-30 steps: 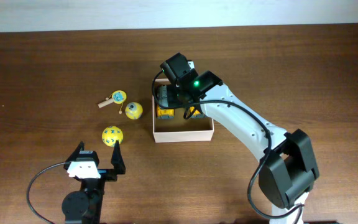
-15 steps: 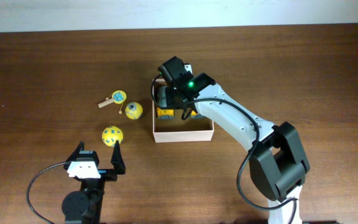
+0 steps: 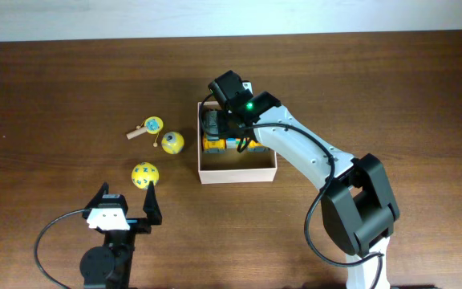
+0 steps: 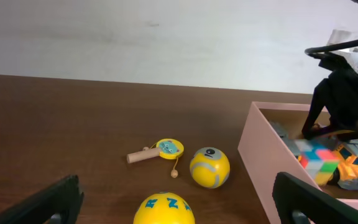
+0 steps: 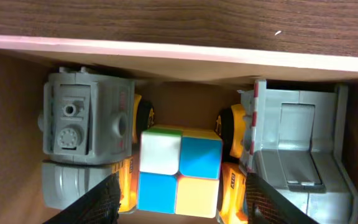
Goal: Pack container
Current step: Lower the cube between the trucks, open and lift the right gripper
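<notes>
The container [image 3: 237, 176], a white-walled box with a tan inside, sits at the table's middle. In it a colour cube [image 5: 179, 171] lies between two grey-and-yellow toy trucks [image 5: 86, 143] [image 5: 297, 162]. My right gripper [image 5: 182, 202] hangs over the cube with its fingers [image 5: 98, 199] clear of the cube's sides, open; from overhead the right gripper [image 3: 233, 124] hides part of the box's far end. Left of the box lie a lettered yellow ball [image 3: 144, 175], a yellow tennis-style ball [image 3: 172, 142] and a small rattle drum [image 3: 147, 127]. My left gripper [image 3: 127, 201] stands open just short of the lettered ball [image 4: 165, 210].
The near half of the box floor [image 3: 235, 164] is bare. The box's pink-white side wall [image 4: 260, 168] rises to the right of the balls in the left wrist view. A black cable [image 3: 54, 233] loops beside the left arm's base.
The right gripper's jaws have widened off the colour cube, which now lies free in the box. The left arm has not moved.
</notes>
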`<move>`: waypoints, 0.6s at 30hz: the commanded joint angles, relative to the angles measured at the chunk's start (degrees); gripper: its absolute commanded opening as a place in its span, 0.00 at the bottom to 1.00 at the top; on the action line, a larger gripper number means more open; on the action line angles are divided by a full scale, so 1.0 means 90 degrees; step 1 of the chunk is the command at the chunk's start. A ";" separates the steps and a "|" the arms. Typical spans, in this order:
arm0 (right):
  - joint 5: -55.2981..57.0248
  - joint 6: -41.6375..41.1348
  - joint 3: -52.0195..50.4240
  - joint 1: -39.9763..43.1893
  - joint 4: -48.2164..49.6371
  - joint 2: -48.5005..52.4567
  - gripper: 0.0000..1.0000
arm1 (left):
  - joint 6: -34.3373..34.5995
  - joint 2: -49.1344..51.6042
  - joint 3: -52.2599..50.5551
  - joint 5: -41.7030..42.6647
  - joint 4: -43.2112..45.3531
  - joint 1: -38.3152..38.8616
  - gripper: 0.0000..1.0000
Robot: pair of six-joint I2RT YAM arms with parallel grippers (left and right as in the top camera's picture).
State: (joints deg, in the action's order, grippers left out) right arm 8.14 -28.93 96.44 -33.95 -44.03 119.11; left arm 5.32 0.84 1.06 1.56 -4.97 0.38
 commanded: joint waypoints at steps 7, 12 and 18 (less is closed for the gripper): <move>-0.0044 0.0141 0.0180 0.0036 0.0017 0.0015 0.59 | -0.0124 -0.0053 -0.0032 0.0068 -0.0005 -0.0032 0.99; -0.0287 0.0185 0.0634 0.0019 -0.0340 -0.0022 0.59 | -0.0124 -0.0053 -0.0032 0.0068 -0.0007 -0.0032 0.99; -0.0107 0.0221 0.1967 0.0032 -0.1744 -0.0228 0.59 | -0.0124 -0.0053 -0.0032 0.0068 -0.0005 -0.0032 0.99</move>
State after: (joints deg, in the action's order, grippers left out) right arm 6.00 -27.59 108.05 -33.93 -56.80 119.13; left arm 5.30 0.84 1.06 1.56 -4.97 0.38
